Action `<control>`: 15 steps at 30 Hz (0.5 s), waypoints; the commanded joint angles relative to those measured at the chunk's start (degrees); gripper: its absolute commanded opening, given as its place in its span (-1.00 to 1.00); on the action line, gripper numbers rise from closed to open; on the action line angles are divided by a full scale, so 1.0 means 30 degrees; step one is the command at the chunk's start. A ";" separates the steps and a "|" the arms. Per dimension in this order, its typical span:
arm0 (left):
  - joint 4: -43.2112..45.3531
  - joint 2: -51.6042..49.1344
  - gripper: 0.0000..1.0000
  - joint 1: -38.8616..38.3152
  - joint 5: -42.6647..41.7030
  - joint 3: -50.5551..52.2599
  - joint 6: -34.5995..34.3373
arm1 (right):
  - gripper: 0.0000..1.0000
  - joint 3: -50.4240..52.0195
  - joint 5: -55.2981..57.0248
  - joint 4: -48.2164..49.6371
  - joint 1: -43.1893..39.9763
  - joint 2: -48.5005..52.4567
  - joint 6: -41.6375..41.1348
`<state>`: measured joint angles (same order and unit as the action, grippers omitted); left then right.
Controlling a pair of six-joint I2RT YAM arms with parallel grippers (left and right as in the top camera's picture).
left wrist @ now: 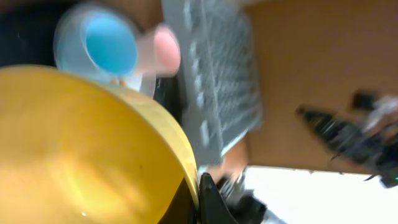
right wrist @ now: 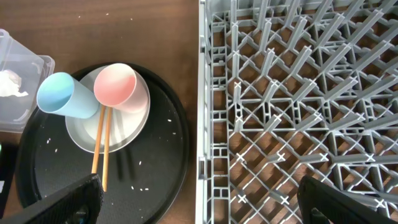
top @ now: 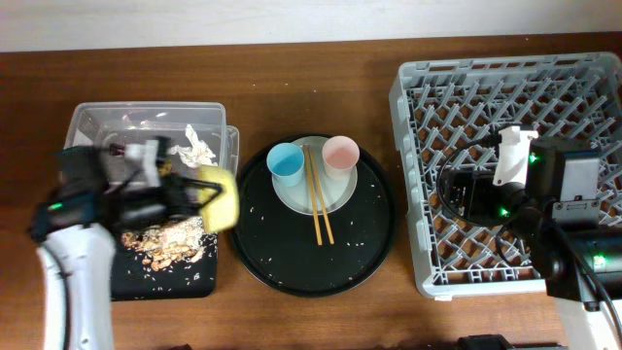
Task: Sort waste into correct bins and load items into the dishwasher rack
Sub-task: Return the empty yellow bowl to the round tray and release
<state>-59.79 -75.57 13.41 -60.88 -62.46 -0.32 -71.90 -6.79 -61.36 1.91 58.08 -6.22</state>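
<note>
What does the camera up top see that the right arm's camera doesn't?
Only the overhead view shows the yellow bowl held in the left gripper, and the food scraps on the black rectangular tray. Only the right wrist view shows the right gripper up close, open above the rack. Both show the blue cup, pink cup, plate, chopsticks, round tray and grey rack.

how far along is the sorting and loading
Done: tissue in the clear tub, food scraps on the black tray. In hand: the left gripper holds the yellow bowl by that tray. Left: the rack is empty; blue cup, pink cup, plate and chopsticks sit on the round tray.
</note>
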 commanded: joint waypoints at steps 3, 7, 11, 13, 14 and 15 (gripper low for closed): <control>0.0583 0.0211 -0.98 -0.6368 1.0936 -0.0160 -0.4422 | 0.97 -0.0364 -0.0095 0.0022 -0.0015 0.0015 -0.0015; 0.2062 0.0211 -0.98 -1.0950 1.5249 -0.0160 -0.7526 | 0.97 -0.0364 -0.0095 0.0022 -0.0015 0.0015 -0.0015; 0.3089 0.0073 -0.98 -1.4156 1.7354 -0.0124 -0.9012 | 0.97 -0.0357 -0.0022 0.0022 -0.0015 0.0015 -0.0007; 0.3220 -0.0284 -0.99 -1.5548 1.8739 -0.0124 -0.9675 | 0.97 -0.0357 -0.0029 0.0022 -0.0015 0.0015 -0.0007; 0.3220 -0.0510 -0.98 -1.6007 1.9380 -0.0124 -0.9785 | 0.97 -0.0357 -0.0022 0.0015 -0.0015 0.0015 -0.0007; 0.3220 -0.0809 -0.98 -1.6444 1.9963 -0.0109 -0.9967 | 0.97 -0.0357 -0.0029 0.0007 -0.0015 0.0015 -0.0007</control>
<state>-50.28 -75.83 -31.77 -10.79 -62.48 -25.63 -71.90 -6.79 -61.34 1.91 58.08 -6.20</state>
